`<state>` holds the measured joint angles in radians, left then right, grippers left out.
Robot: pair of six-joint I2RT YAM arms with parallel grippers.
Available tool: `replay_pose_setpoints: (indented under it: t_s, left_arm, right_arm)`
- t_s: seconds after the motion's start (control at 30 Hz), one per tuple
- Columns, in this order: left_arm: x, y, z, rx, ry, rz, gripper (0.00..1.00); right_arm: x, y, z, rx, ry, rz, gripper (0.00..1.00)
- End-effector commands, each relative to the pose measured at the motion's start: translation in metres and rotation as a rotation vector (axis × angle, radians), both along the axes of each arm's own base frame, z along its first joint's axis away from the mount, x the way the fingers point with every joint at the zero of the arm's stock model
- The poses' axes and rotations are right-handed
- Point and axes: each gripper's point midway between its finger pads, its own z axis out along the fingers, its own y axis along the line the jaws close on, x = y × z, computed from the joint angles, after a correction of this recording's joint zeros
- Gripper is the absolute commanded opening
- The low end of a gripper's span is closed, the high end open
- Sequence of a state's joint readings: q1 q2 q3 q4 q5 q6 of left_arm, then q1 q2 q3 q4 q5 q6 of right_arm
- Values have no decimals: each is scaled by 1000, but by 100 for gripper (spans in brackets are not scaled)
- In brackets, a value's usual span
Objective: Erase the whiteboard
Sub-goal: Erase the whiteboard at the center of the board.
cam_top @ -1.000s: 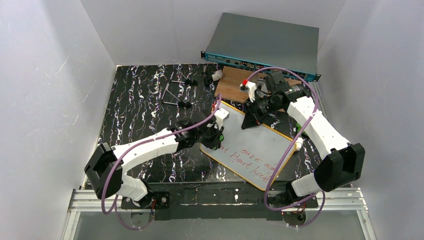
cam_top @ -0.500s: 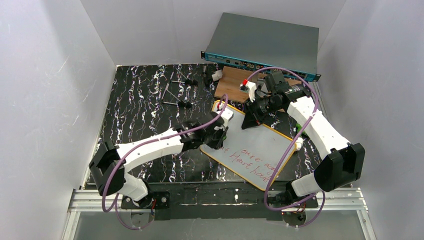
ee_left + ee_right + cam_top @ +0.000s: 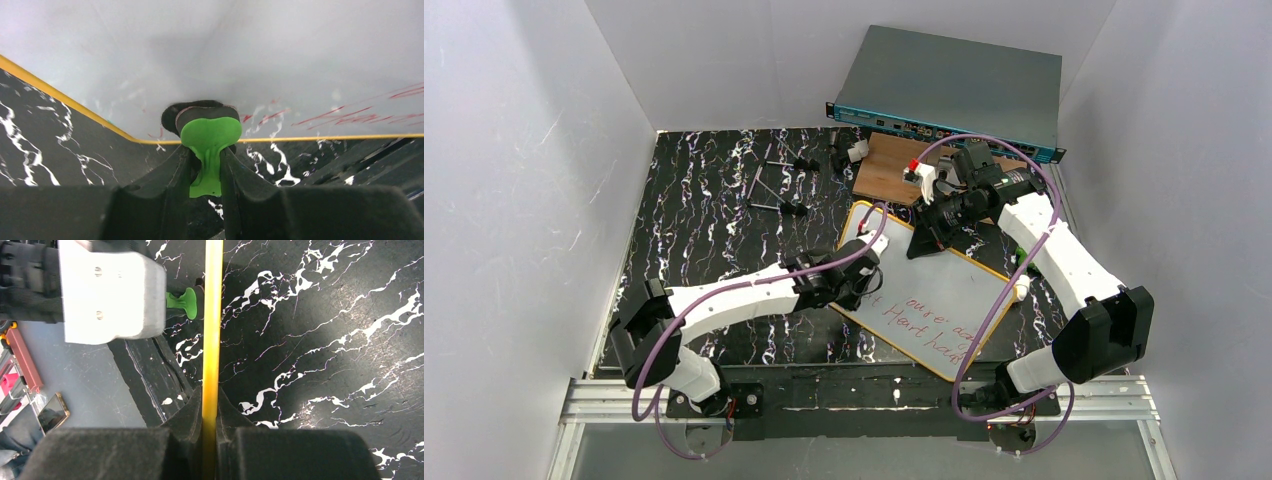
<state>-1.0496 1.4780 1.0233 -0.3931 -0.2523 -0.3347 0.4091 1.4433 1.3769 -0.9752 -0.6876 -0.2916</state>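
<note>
The whiteboard point(image 3: 949, 275), white with an orange-yellow frame, lies slanted on the black marbled table. Red writing point(image 3: 934, 322) covers its near part. My left gripper point(image 3: 862, 278) is shut on the green handle of an eraser point(image 3: 210, 134). The eraser's dark pad presses on the whiteboard point(image 3: 250, 60) just inside its left corner, with red strokes point(image 3: 350, 118) to the right of it. My right gripper point(image 3: 921, 240) is shut on the board's far edge. In the right wrist view the yellow frame point(image 3: 212, 315) runs straight between the jaws of that gripper point(image 3: 210, 402).
A brown wooden board point(image 3: 892, 168) lies just behind the whiteboard, partly under the right arm. A grey and teal equipment box point(image 3: 954, 85) stands at the back. Thin metal tools point(image 3: 774, 185) lie at the far left of the table. White walls close in both sides.
My left gripper has slid the eraser a little nearer along the whiteboard's left part. The right arm and the board have not moved.
</note>
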Motion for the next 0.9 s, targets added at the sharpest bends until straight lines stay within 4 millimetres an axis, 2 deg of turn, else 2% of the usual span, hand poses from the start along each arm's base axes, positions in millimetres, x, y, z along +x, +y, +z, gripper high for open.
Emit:
replay_pose_setpoints:
  t_s: [0.0,0.1,0.2,0.37,0.5,0.6,0.73,0.87]
  left_arm:
    - [28,-20,63,-92,-156,28,0]
    - [29,-26,73,-113,-168,21,0]
    - [24,-29,68,-113,-156,10,0]
    - [7,-29,41,-124,-122,-15,0]
    - [-11,-29,11,-108,-101,-31,0]
    - [-22,-34,-2,-78,-100,-55,0]
    - [-24,-49,5,-99,-133,-73,0]
    - [-3,-47,30,-68,-240,-29,0]
  right_arm:
    - [0,10,18,77,-110,77,1]
    - [0,10,18,76,-110,77,1]
    - [-1,10,18,79,-111,78,1]
    - [-1,11,18,84,-111,79,1]
    - [-1,12,18,90,-101,82,1]
    - [-1,13,17,91,-98,82,1]
    - [-1,12,17,90,-97,81,1]
    - [-2,12,18,91,-101,79,1]
